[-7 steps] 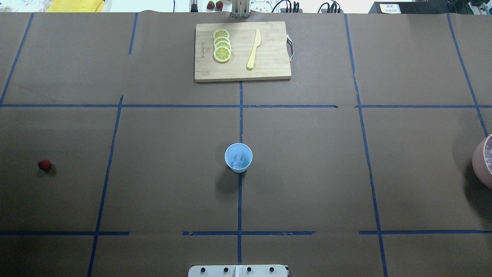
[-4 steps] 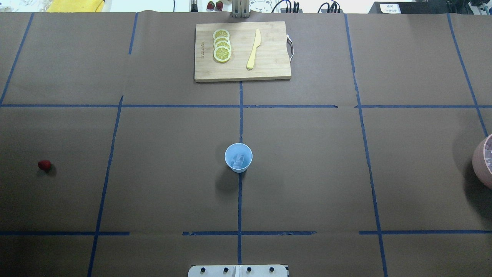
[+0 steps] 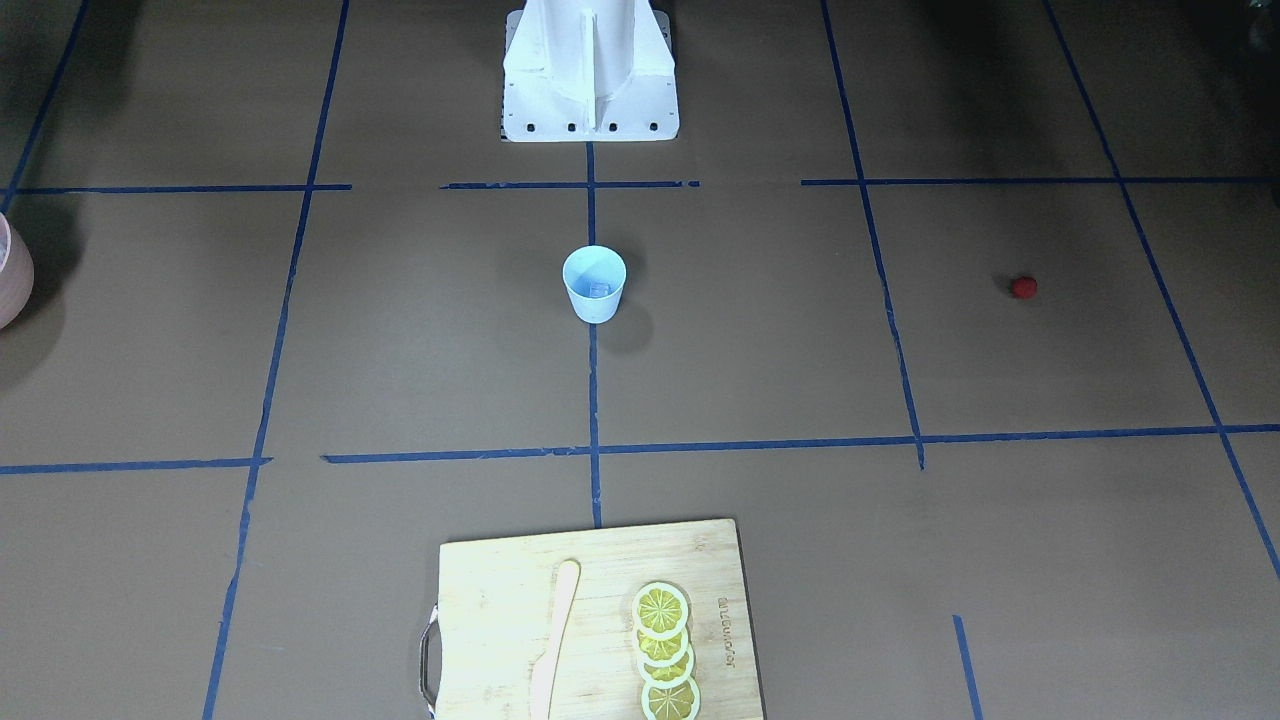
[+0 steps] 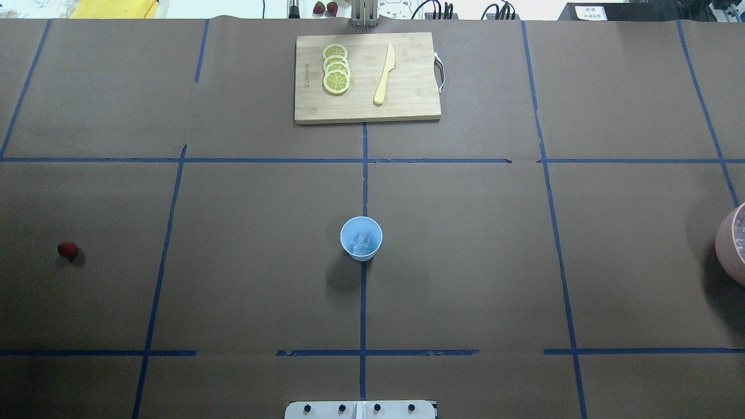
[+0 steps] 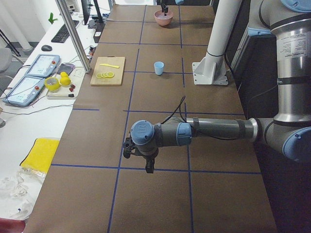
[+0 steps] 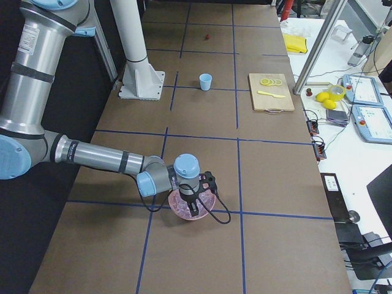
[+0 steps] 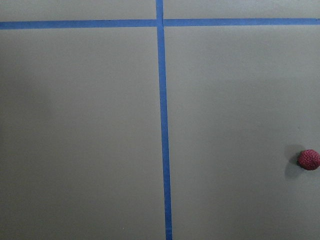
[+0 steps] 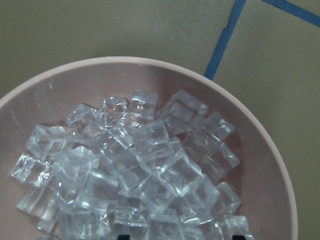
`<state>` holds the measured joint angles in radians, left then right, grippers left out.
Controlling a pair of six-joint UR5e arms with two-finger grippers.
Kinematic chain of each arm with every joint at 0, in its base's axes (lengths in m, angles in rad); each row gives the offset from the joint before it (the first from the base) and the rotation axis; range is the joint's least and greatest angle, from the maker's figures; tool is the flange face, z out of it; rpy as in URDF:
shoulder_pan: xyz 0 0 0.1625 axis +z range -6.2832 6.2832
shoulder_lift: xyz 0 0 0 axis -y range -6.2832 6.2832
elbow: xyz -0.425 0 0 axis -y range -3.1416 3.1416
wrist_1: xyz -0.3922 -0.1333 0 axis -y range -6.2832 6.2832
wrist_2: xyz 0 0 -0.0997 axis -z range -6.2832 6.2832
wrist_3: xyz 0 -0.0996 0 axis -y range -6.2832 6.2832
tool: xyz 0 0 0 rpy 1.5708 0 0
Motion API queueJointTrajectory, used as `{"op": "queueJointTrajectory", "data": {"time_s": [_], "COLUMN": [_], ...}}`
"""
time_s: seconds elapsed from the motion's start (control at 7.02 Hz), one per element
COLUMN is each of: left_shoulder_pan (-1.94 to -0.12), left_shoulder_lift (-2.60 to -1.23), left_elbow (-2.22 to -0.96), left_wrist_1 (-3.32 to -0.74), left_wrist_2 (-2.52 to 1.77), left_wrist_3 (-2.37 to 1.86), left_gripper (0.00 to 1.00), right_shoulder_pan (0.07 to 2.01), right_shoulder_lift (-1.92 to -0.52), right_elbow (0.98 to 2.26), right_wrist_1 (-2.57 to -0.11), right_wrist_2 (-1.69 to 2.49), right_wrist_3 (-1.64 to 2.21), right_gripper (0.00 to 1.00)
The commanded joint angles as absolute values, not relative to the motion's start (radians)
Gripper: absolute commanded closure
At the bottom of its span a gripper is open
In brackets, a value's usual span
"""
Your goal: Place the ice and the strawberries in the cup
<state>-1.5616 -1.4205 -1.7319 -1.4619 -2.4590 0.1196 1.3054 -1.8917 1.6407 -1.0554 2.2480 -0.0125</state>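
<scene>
Cup: the blue cup [image 4: 361, 238] stands upright at the middle of the table [image 4: 465, 279].
Ice: a few clear cubes of ice [image 4: 364, 242] are seen inside the cup, so this part is judged begun and perhaps done.
Ice supply: many more cubes are heaped in the pink bowl [image 4: 724, 244], at 3 o'clock from the cup and well apart from it.
Strawberry: the red strawberry [image 4: 67, 250] lies on the table at 9 o'clock from the cup, well apart, and is not yet picked up.
Left fingers: the left fingers [image 5: 149, 168] are held high over the table; the strawberry shows at the 3 o'clock edge of the left wrist view. Whether they are apart or together cannot be told.
Right fingers: the right fingers [image 6: 195, 209] are held over the bowl; they are apart, but whether they are moving cannot be told.
Left to do: the strawberry is to be carried into the cup.
Untouched: lemon slices [image 4: 336, 75] and a knife [image 4: 384, 74] rest on the cutting board [image 4: 413, 64], at 12 o'clock from the cup.
</scene>
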Motion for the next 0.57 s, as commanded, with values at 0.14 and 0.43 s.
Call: {"op": "queueJointTrajectory", "data": {"time_s": [0.14,0.43], "left_shoulder_pan": [-1.562,-1.562], "left_shoulder_lift": [-1.420,-1.420], "left_elbow": [-1.733,-1.733], "left_wrist_1": [-1.462,-1.462], "left_wrist_2": [-2.459,-2.459], "left_wrist_3": [0.120,0.120], "left_gripper": [0.00,0.00], "right_shoulder_pan": [1.305,1.305], "right_shoulder_lift": [-1.891,-1.891], "right_elbow": [1.641,1.647], "right_wrist_1": [-1.054,-1.054], "right_wrist_2": [2.250,2.252], "right_wrist_3": [-0.012,-0.026], "right_gripper": [0.47,0.91]}}
